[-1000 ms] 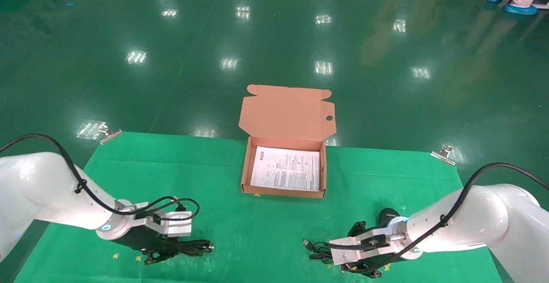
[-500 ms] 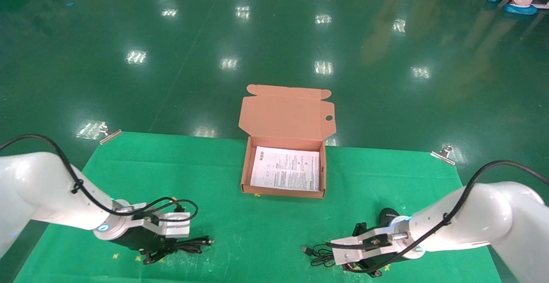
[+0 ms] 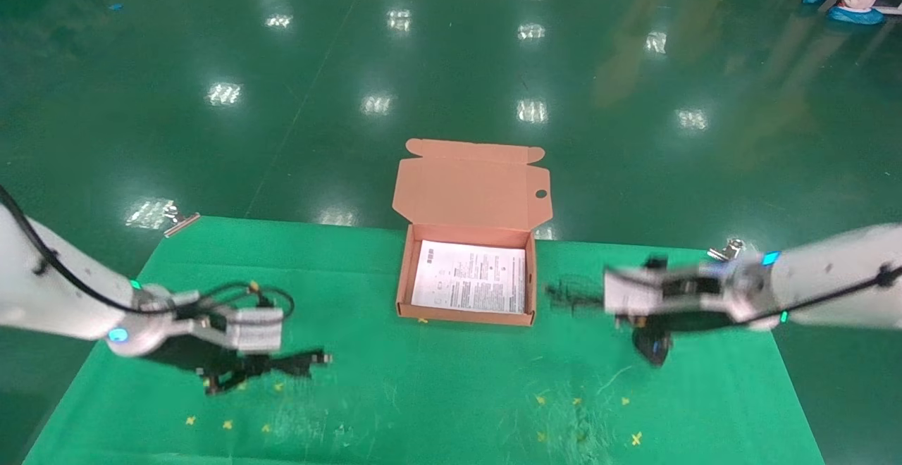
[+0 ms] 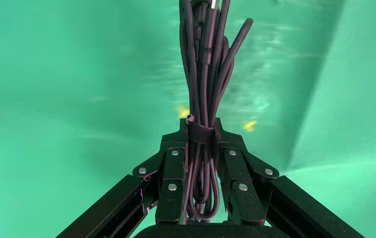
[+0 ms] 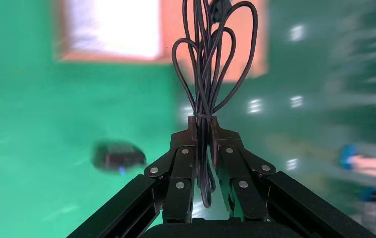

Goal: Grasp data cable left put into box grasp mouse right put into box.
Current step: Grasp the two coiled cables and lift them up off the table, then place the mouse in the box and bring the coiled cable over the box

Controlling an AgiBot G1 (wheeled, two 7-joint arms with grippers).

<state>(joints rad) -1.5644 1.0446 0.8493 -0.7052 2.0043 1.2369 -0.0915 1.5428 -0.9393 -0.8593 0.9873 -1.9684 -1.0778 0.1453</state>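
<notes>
You are looking at a bright green cloth (image 3: 423,394) dotted with small yellow cross marks (image 3: 636,439), over a darker, glossy green floor (image 3: 282,98) flecked with white light reflections. Far centre, your box (image 3: 471,190) is orange-brown cardboard, and the leaflet (image 3: 471,277) inside it is white with fine black print. On your left, the data cable (image 4: 203,79) is black, held in the black fingers (image 4: 172,186) of the left gripper (image 4: 201,130). On your right, the mouse (image 3: 652,344) is glossy black with a blue glow, its cord (image 5: 211,64) thin and black. Both arms (image 3: 831,282) are white.
</notes>
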